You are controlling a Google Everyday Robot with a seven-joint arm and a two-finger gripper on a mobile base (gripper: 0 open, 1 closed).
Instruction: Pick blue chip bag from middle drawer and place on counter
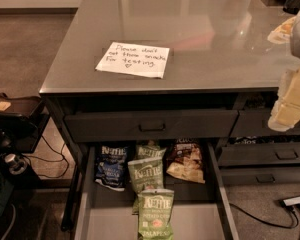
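My gripper (291, 104) at the right (state: open) could snag the green bag (146, 174) crowding the blue chip bag (111, 167).

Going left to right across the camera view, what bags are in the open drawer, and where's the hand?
Blue bag → green bags → brown bag; then, outside the drawer and higher up, the hand at the picture's right edge.
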